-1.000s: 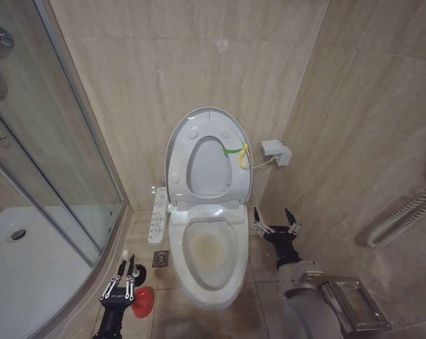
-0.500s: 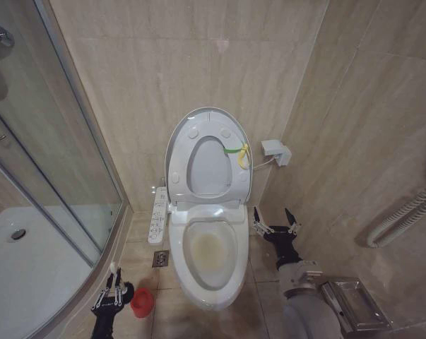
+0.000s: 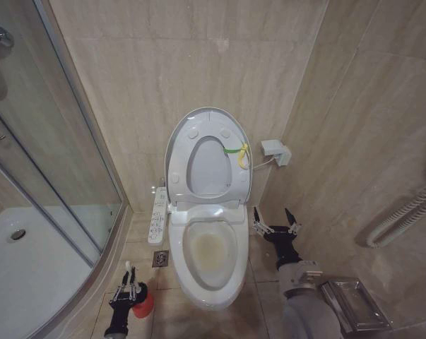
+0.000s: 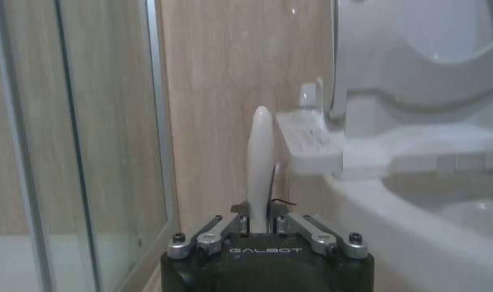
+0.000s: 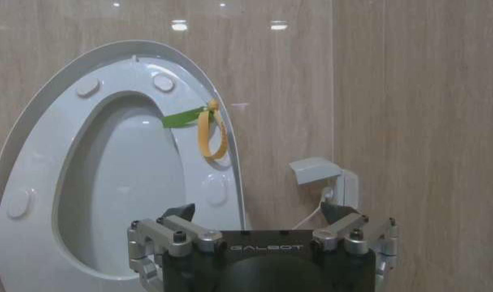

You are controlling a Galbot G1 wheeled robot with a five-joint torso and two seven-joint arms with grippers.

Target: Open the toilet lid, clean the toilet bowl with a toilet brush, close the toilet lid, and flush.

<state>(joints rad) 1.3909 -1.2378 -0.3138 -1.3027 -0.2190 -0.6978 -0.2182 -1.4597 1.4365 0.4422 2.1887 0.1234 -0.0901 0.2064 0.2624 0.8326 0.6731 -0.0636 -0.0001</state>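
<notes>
Left gripper [image 3: 128, 285]: low at 7 o'clock in the head view, fingers pinched on the toilet brush [image 4: 260, 159], white handle standing upright between them.
Red holder [image 3: 145, 305]: on the floor, just beside that gripper.
Right gripper [image 3: 275, 220]: jaws spread wide, gripping nothing, at 3 o'clock from the toilet bowl [image 3: 208, 248].
Toilet lid [image 3: 176, 147]: raised upright against the wall at 12 o'clock from the bowl, yellow-green strap [image 5: 202, 125] on the seat ring.
Bowl: uncovered, yellow-brown stain inside.
Button panel [image 3: 157, 215]: at the bowl's 10 o'clock.
</notes>
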